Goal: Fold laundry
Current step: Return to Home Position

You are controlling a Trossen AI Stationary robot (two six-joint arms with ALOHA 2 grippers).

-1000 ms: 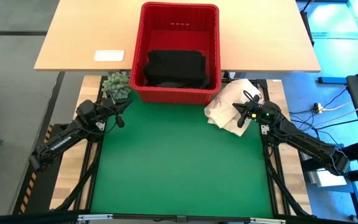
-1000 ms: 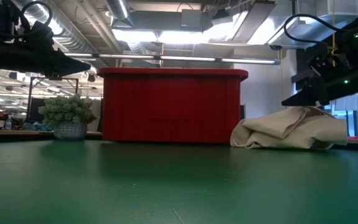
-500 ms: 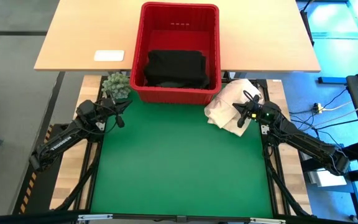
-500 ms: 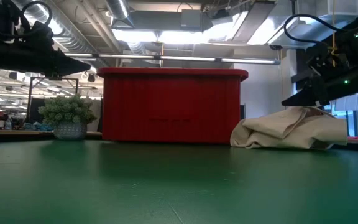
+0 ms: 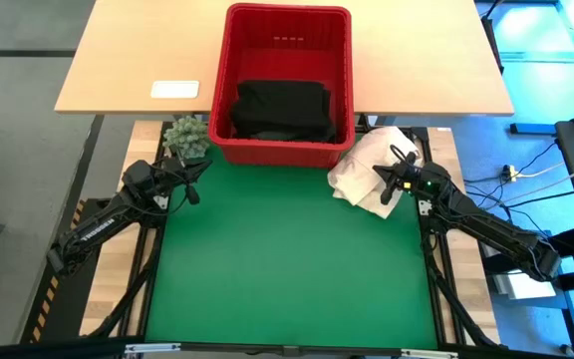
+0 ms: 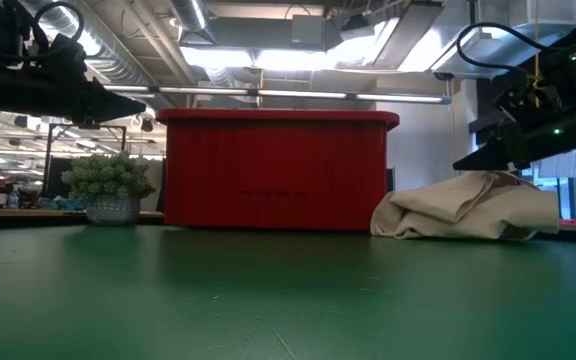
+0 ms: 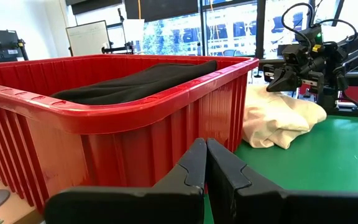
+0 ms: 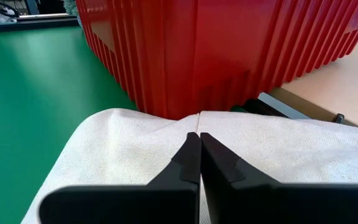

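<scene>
The laundry lies folded in the red basket, with a black garment on top filling the near half; what is under that black layer I cannot make out. The basket sits at the far edge of the green desk, its far end reaching over the pale wooden desk behind. The left end effector hangs above the left edge of the green surface, near a small potted plant — its two fingers are pressed together with nothing between them. The right end effector hovers at the right edge, just above the cream-white cloth heap that lies beside the basket's near right corner — its fingers are likewise together and empty. A flat white object rests on the wooden desk, left of the basket.
</scene>
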